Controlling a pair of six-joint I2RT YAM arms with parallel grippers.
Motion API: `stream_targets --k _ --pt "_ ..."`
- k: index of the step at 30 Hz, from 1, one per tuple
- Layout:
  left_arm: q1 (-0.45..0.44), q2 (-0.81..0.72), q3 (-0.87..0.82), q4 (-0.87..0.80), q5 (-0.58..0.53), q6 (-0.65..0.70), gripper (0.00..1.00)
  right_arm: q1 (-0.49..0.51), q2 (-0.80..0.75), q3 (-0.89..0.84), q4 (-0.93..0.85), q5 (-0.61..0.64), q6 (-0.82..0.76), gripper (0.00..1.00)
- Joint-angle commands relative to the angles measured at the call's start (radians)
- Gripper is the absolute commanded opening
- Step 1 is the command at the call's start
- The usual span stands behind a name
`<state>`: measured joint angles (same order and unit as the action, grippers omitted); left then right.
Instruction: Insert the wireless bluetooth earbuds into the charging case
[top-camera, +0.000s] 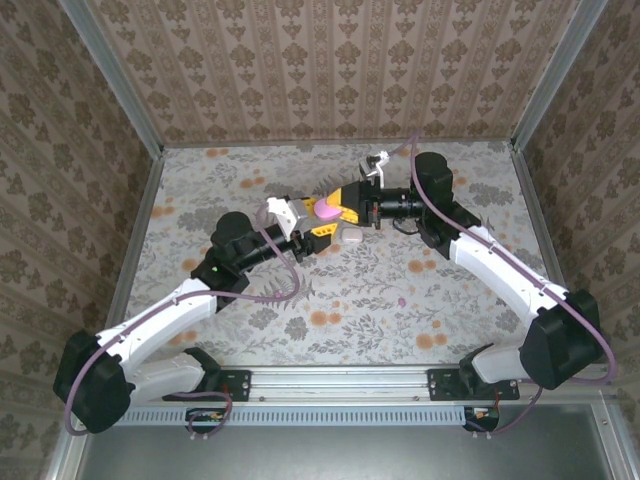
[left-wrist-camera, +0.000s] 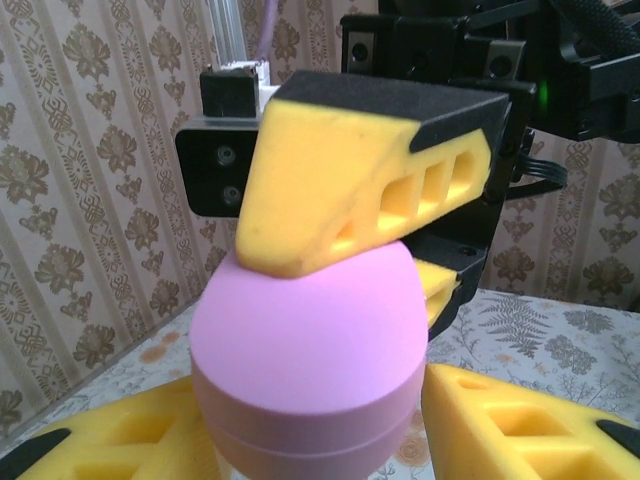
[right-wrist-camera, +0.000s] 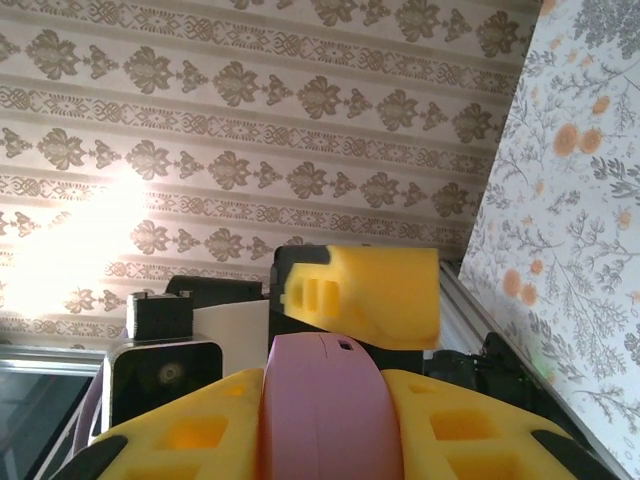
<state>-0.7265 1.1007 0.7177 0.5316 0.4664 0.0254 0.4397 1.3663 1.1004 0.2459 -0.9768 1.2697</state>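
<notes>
Plainly, the pink case sat between both arms near the middle of the table. The right gripper had its yellow fingers closed on the case's rounded upper half. The left gripper flanked the lower half closely, but whether it pressed or stood just off could not be told. One pink earbud lay on the table well apart, nearer the right arm, and a pale pebble-like case lay just beside the grippers. The bud looked tiny, light, hard and glossy, likely to squirt out of a pinch, so it seemed best taken across its fattest part. The pink case looked smooth and slippery too, best held below its seam. Its inside, hinge and underside were hidden, and the bud's shape was too small to read.
</notes>
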Motion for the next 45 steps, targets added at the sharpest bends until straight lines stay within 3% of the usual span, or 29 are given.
stream_targets --k 1,19,29,36,42,45 --pt "-0.009 0.005 0.027 0.037 -0.006 0.008 0.53 0.006 -0.029 -0.032 0.108 0.028 0.077 0.27" --pt "-0.022 0.021 0.014 0.126 -0.029 -0.01 0.49 0.008 -0.012 -0.133 0.361 0.104 0.279 0.27" --pt "-0.024 0.042 0.012 0.168 -0.014 -0.03 0.39 0.011 -0.008 -0.138 0.363 0.104 0.284 0.27" --pt "-0.026 0.047 0.019 0.163 -0.009 -0.029 0.4 0.013 -0.005 -0.142 0.362 0.107 0.283 0.28" --pt "-0.026 0.044 0.019 0.163 -0.01 -0.03 0.36 0.014 -0.015 -0.137 0.307 0.112 0.246 0.35" --pt "-0.027 0.04 0.022 0.155 -0.005 -0.03 0.35 0.009 -0.031 -0.125 0.217 0.126 0.185 0.44"
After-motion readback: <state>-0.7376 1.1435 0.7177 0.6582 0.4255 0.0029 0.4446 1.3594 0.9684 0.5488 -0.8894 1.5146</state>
